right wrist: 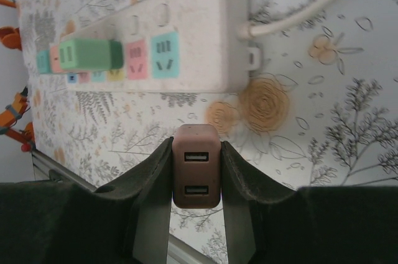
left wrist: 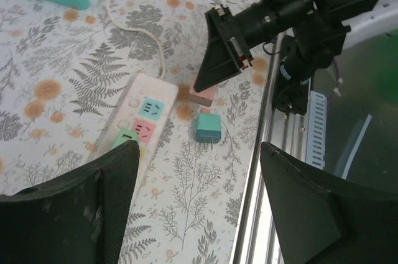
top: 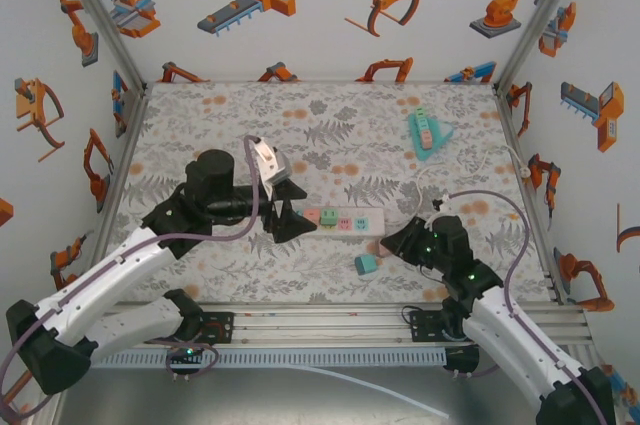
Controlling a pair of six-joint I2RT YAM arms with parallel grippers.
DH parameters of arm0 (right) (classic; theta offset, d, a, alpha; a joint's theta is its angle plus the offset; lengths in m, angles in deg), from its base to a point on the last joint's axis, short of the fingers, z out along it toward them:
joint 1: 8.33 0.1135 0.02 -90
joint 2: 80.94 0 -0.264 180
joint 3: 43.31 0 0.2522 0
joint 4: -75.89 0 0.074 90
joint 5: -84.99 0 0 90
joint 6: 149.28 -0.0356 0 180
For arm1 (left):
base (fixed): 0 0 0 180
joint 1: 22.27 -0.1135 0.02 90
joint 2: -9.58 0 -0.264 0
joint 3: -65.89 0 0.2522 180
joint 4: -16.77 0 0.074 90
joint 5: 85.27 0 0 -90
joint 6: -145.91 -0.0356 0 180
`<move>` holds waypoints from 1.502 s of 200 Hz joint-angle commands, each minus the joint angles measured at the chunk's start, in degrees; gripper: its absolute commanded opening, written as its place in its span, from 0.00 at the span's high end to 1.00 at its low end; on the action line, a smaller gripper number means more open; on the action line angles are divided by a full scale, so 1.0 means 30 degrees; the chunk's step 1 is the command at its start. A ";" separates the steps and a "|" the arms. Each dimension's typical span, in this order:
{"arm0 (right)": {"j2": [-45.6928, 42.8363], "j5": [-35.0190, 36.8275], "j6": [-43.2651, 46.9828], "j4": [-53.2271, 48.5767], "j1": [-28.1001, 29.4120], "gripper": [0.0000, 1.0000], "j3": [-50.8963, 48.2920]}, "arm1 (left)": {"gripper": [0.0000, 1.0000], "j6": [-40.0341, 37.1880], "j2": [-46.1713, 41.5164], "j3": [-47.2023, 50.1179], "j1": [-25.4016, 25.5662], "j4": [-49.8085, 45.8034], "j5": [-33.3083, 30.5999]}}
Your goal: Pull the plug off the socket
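1. Right gripper (right wrist: 196,146) clamped on the pink plug (right wrist: 196,174), clear of the power strip (right wrist: 186,22) at its 3 o'clock.
2. Green plug (right wrist: 90,54) seemingly still seated in the power strip.
3. Left gripper (left wrist: 199,149) spread apart, at the strip's 9 o'clock from above.

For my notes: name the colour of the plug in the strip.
Plug: green, clearest in right wrist view.

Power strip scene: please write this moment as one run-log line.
left gripper: open, at power strip end | right gripper: shut on pink plug, unplugged | green plug: plugged in | teal plug: loose on table
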State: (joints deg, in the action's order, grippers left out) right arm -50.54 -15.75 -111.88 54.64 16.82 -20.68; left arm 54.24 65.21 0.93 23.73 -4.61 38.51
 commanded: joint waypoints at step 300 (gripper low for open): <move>-0.0405 0.0717 1.0868 0.5805 -0.0120 0.45 0.3026 | 0.03 0.1788 -0.3154 0.3031 0.0720 0.1361 -1.5032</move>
State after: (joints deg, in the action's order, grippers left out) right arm -55.33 -7.21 -100.97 57.50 16.62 -15.31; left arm 55.07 57.58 8.64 25.76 -1.64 6.73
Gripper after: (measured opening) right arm 0.540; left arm 0.973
